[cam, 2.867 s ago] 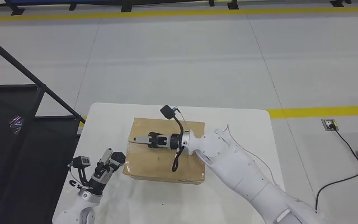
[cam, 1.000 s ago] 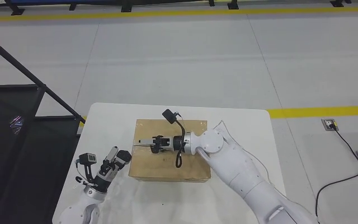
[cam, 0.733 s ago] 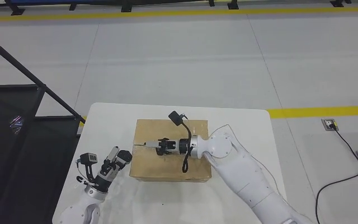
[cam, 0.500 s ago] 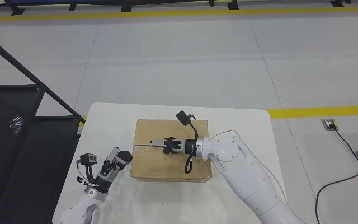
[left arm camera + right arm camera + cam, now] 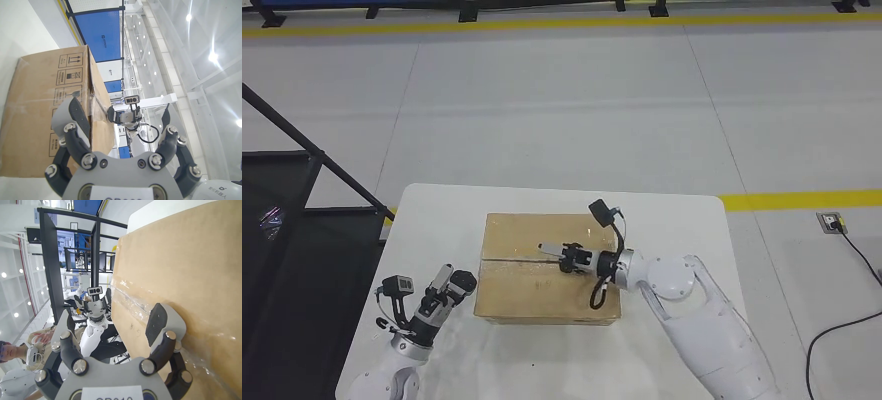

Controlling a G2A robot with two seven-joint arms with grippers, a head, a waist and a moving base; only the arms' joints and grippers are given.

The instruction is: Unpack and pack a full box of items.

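Where the box (image 5: 522,292) stands: we find it at the middle of the white table (image 5: 442,205), a brown carton with its top flaps shut.
Seam: clear tape (image 5: 132,300), wrinkled and glossy, runs along the join of the two top flaps.
Right gripper (image 5: 554,249): it lies low over the box top at the seam with its fingers spread wide. We see one pad (image 5: 156,325) resting against the cardboard just beside the tape, the other held clear of it.
Left gripper (image 5: 454,283): it hangs just beside the box's left wall, fingers spread with nothing between them. Whether it touches the cardboard we cannot tell.
Left wall: printed handling marks (image 5: 70,70) face the left gripper.
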